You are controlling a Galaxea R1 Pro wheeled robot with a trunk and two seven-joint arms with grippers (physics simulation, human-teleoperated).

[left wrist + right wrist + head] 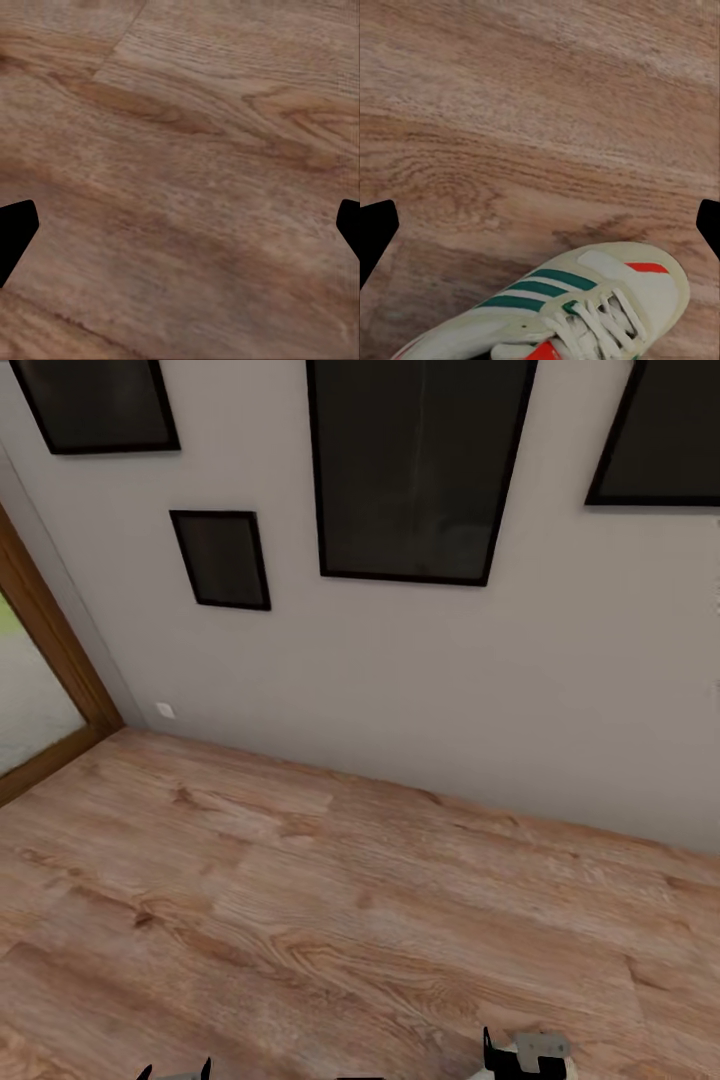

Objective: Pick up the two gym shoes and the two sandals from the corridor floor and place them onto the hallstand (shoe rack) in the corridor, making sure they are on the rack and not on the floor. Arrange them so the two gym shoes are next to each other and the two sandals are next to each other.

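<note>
One gym shoe, white with green side stripes, red-orange patches and white laces, lies on the wood-plank corridor floor in the right wrist view. My right gripper hangs over the floor just beside the shoe, its fingertips wide apart and empty. The left gripper is open too, above bare planks. Both grippers peek in at the head view's bottom edge, left gripper and right gripper. The other gym shoe, the sandals and the hallstand are out of view.
A grey wall runs across ahead, hung with several dark framed pictures. A wooden door frame stands at the far left, with a small white outlet low on the wall beside it.
</note>
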